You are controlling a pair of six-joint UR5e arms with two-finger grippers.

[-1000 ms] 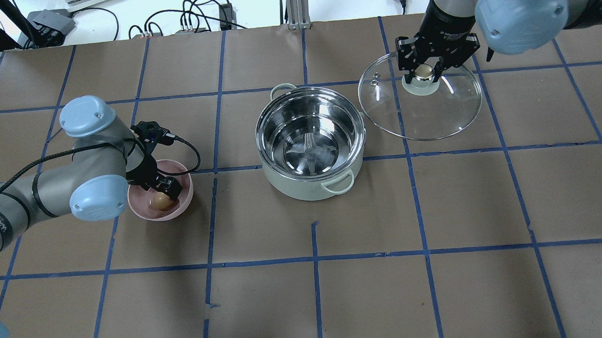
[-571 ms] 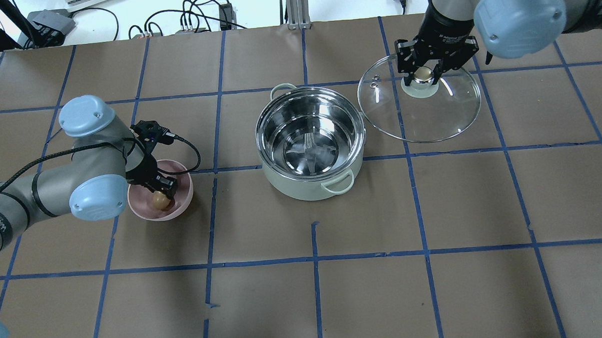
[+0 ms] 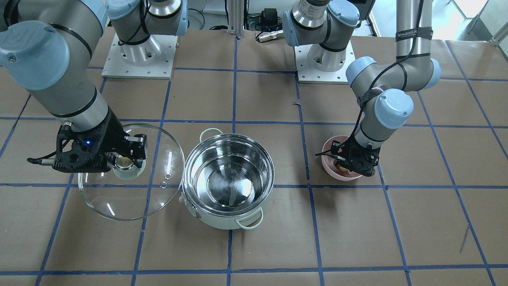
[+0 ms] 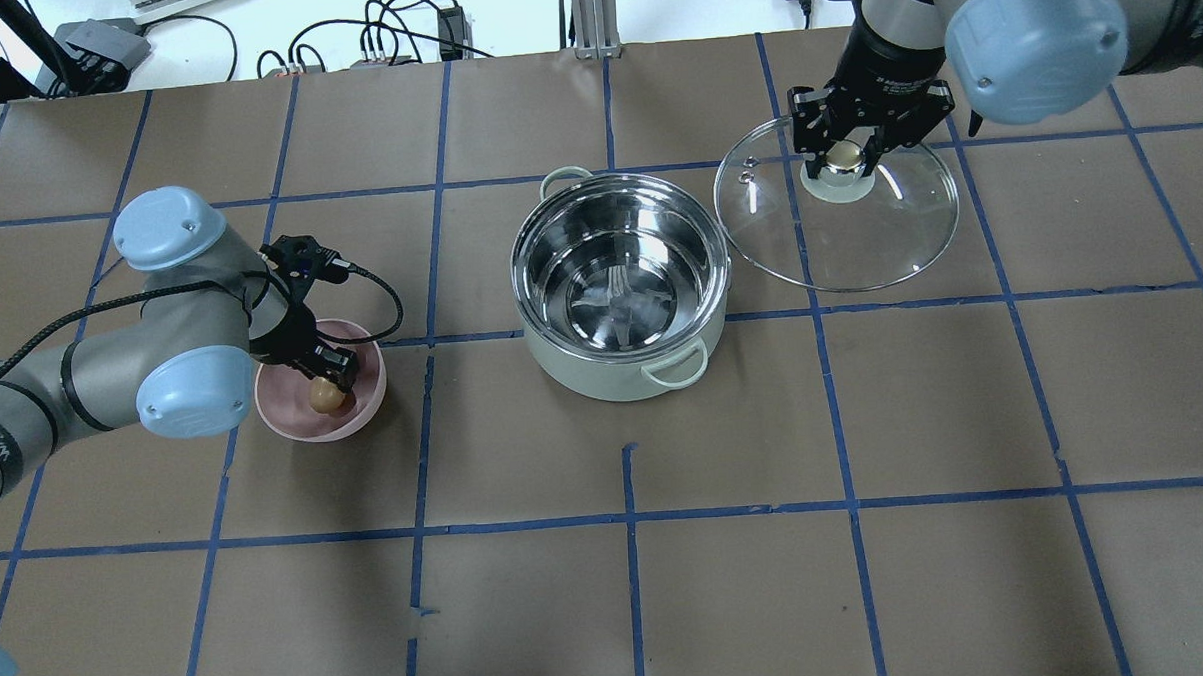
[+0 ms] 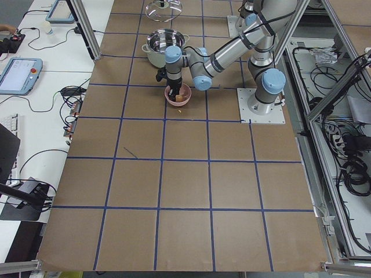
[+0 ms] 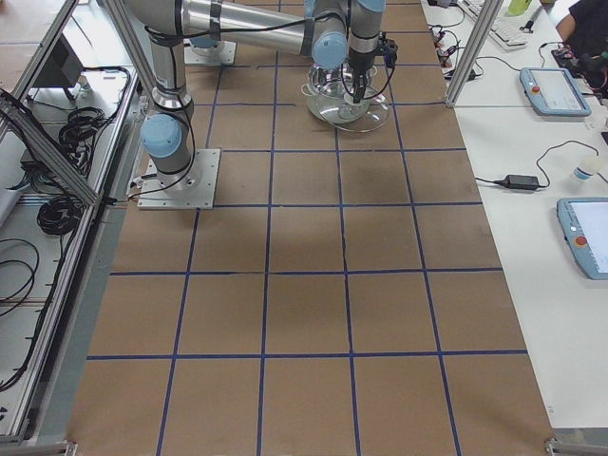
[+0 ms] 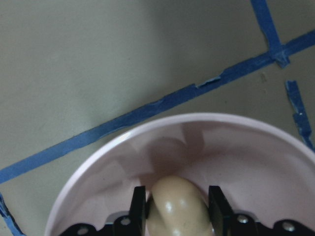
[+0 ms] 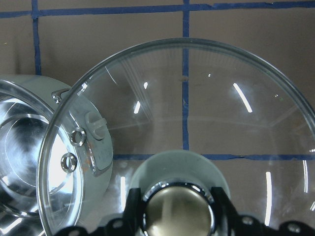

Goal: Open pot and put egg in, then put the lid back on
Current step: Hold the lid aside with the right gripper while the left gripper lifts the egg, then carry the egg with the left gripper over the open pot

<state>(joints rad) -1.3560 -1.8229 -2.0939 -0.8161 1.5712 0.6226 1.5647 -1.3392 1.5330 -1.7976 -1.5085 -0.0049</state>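
Left pincer (image 7: 177, 212) is down inside the pink bowl (image 7: 246, 147), and the two fingers (image 7: 138, 209) are pressed against either side of the egg (image 4: 321, 395). That reads as a pinch across its narrow waist. From the wrist view I can't tell whether the egg has left the bowl's floor.

On the other side, my right pincer (image 4: 843, 155) is clamped on the knob (image 8: 177, 209) of the lid (image 4: 858, 244). It holds the glass off to the side of the pot (image 4: 583, 374), with the lid's edge just overlapping the pot's rim in the wrist view. The pot stands open on the counter (image 4: 914, 397), its steel inside bare.

So the job in hand is getting the egg out cleanly. I reckon the squeeze wants to be only firm enough to stop a smooth, rounded shell slipping, because more risks a crack. Then lift straight up until I'm clear of the bowl's rim, so I don't tip the bowl. After that, carry the egg across to the pot and go low inside before letting go. A drop onto steel would be the worst outcome. The lid should stay wide of that path.
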